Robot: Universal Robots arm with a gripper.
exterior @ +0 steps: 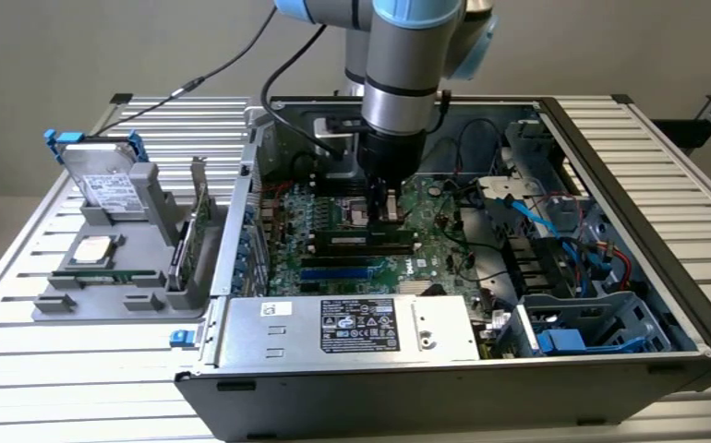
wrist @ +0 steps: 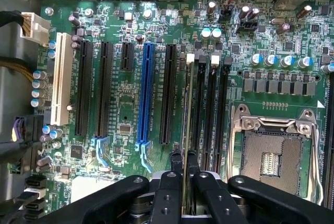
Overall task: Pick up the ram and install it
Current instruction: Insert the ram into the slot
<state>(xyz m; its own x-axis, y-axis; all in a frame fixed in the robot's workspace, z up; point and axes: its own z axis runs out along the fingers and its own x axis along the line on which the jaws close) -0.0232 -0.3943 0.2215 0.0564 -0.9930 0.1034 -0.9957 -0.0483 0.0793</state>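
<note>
Edge-on in the wrist view, the ram (wrist: 187, 125) is a thin green board standing upright between my two black fingers (wrist: 174, 174). My gripper (wrist: 184, 160) is shut on it. The ram runs along a black memory slot (wrist: 200, 109) with a white latch at its far end, beside the empty processor socket (wrist: 271, 156). I cannot tell whether it is seated in the slot. In the exterior view my gripper (exterior: 387, 210) points straight down at the green motherboard (exterior: 442, 254) inside the open computer case (exterior: 651, 198).
A grey holder (exterior: 146, 217) at the exterior view's left carries a metal drive with blue clips (exterior: 101, 180) and a square silver chip (exterior: 94, 249). Inside the case are a silver power supply (exterior: 355, 328), loose cables (exterior: 479, 194) and blue drive bays (exterior: 577, 337).
</note>
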